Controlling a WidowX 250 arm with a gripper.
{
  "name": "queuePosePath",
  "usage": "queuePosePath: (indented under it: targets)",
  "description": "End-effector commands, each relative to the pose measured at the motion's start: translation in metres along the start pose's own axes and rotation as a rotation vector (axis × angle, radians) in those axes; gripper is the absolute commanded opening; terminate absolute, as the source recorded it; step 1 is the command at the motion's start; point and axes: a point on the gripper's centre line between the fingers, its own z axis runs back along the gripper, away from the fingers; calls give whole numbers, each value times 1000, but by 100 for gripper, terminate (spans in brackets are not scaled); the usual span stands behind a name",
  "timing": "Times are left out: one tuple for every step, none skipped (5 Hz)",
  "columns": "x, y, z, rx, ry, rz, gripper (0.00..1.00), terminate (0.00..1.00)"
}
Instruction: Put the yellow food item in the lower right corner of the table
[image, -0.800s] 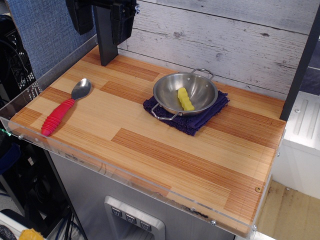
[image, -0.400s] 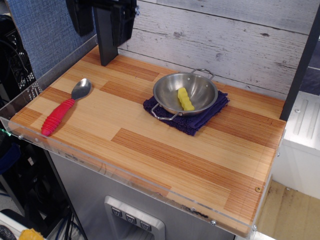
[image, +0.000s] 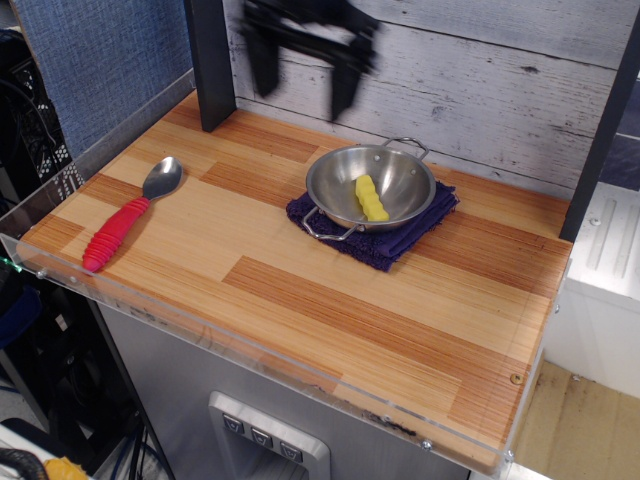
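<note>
The yellow food item (image: 371, 198) lies inside a small steel pan (image: 400, 165) that sits on a dark blue cloth (image: 400, 240) at the back middle of the striped wooden table (image: 300, 290). My gripper (image: 302, 92) hangs blurred above the back of the table, up and left of the pan, well above it. Its two black fingers (image: 342, 88) are spread apart and hold nothing.
A spoon with a red ridged handle (image: 125, 222) lies at the left. A black post (image: 208, 65) stands at the back left corner. A clear acrylic rim (image: 250, 360) runs along the front edge. A grey plank wall is behind.
My gripper has swung from the top left, over the black post, rightward and down toward the pan. The yellow item, pan and spoon have not moved.
</note>
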Motion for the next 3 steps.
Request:
queuePosePath:
  targets:
    - [27, -19, -42, -6, -85, -64, 100, 0]
    - [27, -4, -56, 16, -81, -56, 100, 0]
    - [23, 5, -64, 36, -79, -48, 100, 0]
